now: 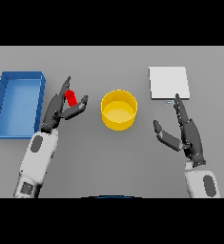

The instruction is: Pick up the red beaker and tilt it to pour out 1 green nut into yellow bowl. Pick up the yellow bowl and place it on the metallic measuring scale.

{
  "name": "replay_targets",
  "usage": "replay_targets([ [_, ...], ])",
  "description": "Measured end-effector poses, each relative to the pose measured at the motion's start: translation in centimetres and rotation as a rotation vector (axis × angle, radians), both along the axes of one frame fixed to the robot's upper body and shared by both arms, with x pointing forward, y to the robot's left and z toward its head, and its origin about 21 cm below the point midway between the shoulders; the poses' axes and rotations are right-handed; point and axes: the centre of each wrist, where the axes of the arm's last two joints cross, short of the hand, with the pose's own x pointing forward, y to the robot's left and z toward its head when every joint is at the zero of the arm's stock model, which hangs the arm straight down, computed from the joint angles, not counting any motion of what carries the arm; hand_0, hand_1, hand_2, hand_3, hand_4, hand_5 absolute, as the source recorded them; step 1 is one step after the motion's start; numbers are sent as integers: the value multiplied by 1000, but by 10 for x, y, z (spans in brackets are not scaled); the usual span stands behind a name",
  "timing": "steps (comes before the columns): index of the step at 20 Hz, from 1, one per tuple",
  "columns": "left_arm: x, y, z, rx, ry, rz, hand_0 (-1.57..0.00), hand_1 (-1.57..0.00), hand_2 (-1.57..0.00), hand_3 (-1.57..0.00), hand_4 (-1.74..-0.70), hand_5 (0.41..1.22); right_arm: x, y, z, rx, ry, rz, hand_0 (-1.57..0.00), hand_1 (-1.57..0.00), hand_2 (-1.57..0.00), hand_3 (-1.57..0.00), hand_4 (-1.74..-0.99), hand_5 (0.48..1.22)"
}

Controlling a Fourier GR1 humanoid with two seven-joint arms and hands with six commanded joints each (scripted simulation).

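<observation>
The red beaker (pixel 71 97) stands on the grey table left of centre, between the fingers and thumb of my left hand (pixel 57 110). The hand is open around it, fingers straight on its far left side and the thumb pointing at its right side; I cannot tell if they touch it. The yellow bowl (pixel 118 110) sits at the table's middle, to the right of the beaker; no nut shows in it. The metallic measuring scale (pixel 168 82) lies flat at the back right. My right hand (pixel 187 133) is open, just in front of the scale, fingertips near its front edge.
A blue tray (pixel 2 102) with raised walls lies at the far left, close to my left arm.
</observation>
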Motion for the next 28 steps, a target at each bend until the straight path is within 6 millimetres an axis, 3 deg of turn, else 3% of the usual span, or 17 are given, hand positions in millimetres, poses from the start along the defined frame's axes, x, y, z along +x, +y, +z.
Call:
replay_targets([
  [4,9,-2,-9,-90,-30,13,1,1,-6,1,-1303,719,2,1,3,4,-3,-7,1,1,1,1,-1246,646],
  [6,11,-3,-16,-118,-28,17,-81,-94,-157,-133,-1364,761,-2,0,5,13,-24,-5,1,1,1,1,-1242,645],
  [7,13,-6,-16,-136,-37,23,-207,-230,-287,-254,-1401,787,-3,1,5,12,-14,-5,1,1,1,1,-1240,645],
  [9,15,-11,-19,-145,-50,46,-551,-588,-662,-728,-1471,943,-2,2,5,-1,-3,-11,1,1,1,1,-1237,648],
  [10,16,-17,-18,-124,-54,67,-755,-783,-844,-884,-1519,999,-3,0,4,2,-3,-9,1,1,1,1,-1239,648],
  [12,18,-21,-16,-52,-65,67,-1049,-1067,-1106,-1058,-1589,1079,-3,-1,3,9,6,-12,1,1,1,1,-1239,648],
  [14,17,-26,-16,-37,-76,53,-1237,-1248,-1273,-1154,-1636,1130,-3,-2,2,3,10,-15,1,1,1,1,-1242,650],
  [15,19,-25,-16,-42,-77,51,-1304,-1313,-1333,-1237,-1597,1148,-5,4,-1,8,8,-3,1,1,1,1,-1250,647],
  [17,17,-25,-16,-38,-79,41,-1400,-1406,-1419,-1357,-1542,1174,-2,1,0,19,-1,-3,1,1,1,1,-1255,644],
  [24,23,-18,7,-214,-139,18,-1535,-1536,-1539,-1526,-1699,1135,-3,1,-2,4,-2,-4,1,1,1,1,-1233,644],
  [28,30,-16,30,-157,-173,-30,-1556,-1557,-1558,-1553,-1724,1130,0,1,-3,-10,-13,-2,1,1,1,1,-1219,653],
])
